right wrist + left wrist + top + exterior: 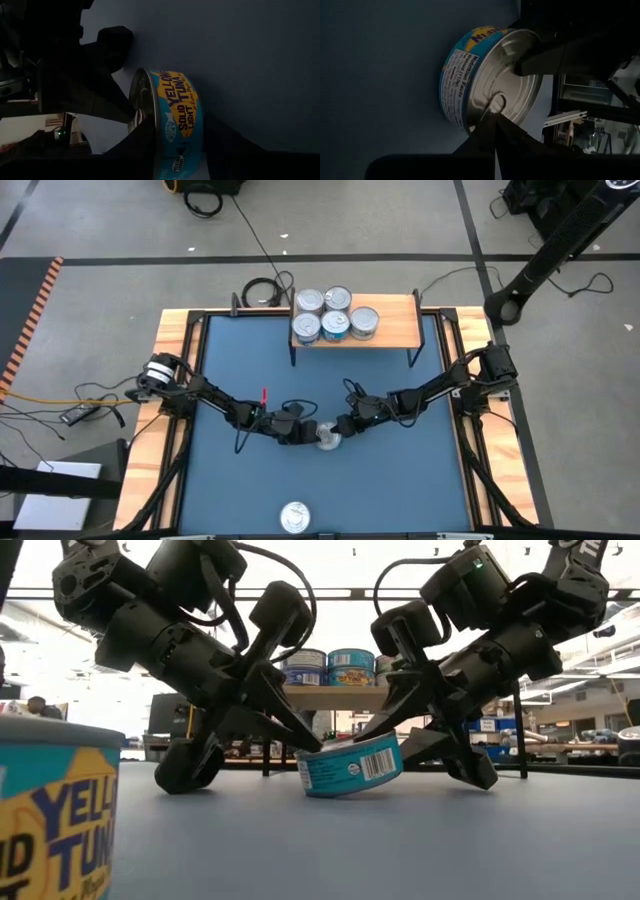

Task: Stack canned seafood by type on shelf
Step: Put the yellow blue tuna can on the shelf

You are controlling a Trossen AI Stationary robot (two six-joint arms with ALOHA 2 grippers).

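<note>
A tin of yellowfin tuna (328, 438) with a teal label sits tilted at mid-table. Its left lower rim (306, 786) is on the blue top and its right side is raised. My left gripper (305, 430) comes from the left, shut, its tips on the silver lid. My right gripper (345, 425) comes from the right and closes over the tin's raised side. The light-wood shelf (395, 330) stands at the far edge with several tins (330, 315) on it, some stacked. My left gripper (491, 117) presses its shut fingertips on the lid beside the pull tab (496, 103), slanting down from the table's left. My right gripper (180, 150) pinches the tin's raised right side, one finger (145, 142) on the lid and one (225, 145) on the underside, slanting from the right; the tin is tilted.
A lone tin (294, 516) stands at the near edge, large in the low view (50, 810). Wooden strips edge the table on both sides. Bare blue surface lies between the tilted tin and the shelf legs (292, 355).
</note>
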